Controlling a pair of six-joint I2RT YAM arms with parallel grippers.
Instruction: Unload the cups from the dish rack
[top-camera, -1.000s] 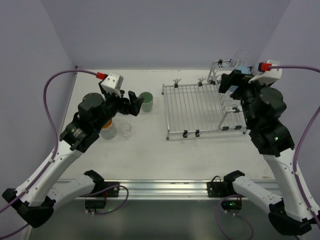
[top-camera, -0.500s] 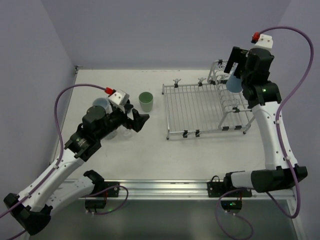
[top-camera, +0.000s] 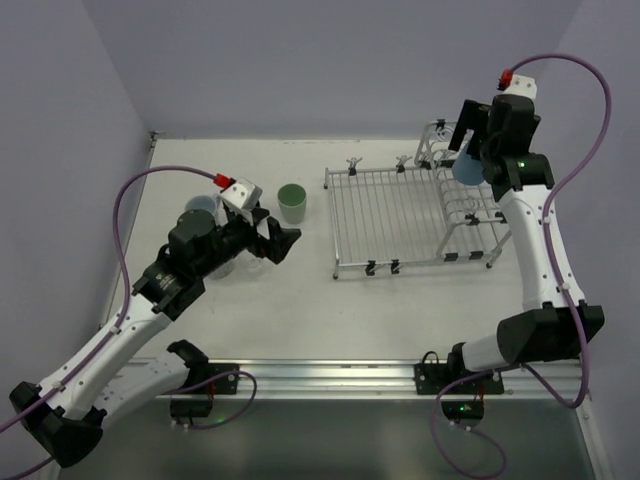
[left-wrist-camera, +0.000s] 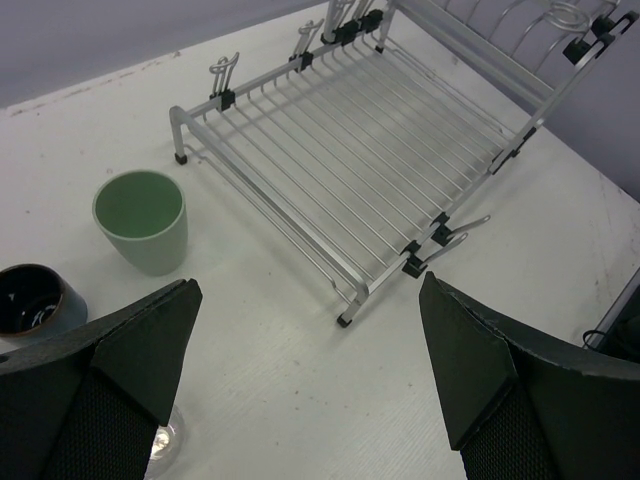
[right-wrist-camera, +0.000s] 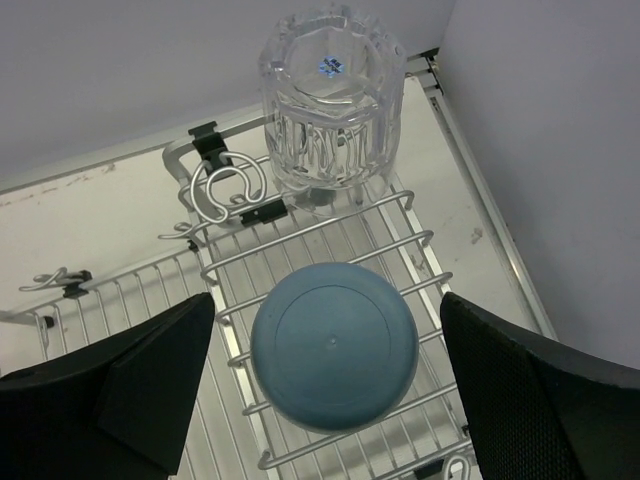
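While the right tool (right-wrist-camera: 328, 300) hangs over the raised slotted end of the silver wire dish rack (left-wrist-camera: 370, 140), its jaws spread, a matte light blue tumbler (right-wrist-camera: 333, 345) and a faceted clear glass (right-wrist-camera: 330, 110) sit upside down there. Left of the rack, the left tool (left-wrist-camera: 308, 290), equally spread, faces a smooth pale green tumbler (left-wrist-camera: 142, 222) and what looks like a dark glazed mug (left-wrist-camera: 30, 300) on the white table (left-wrist-camera: 300, 400).

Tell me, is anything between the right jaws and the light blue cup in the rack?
Nothing visible stands between. The right gripper hangs, jaws open, directly above the upturned light blue cup. The clear glass stands beyond it on the dish rack, apart from the cup.
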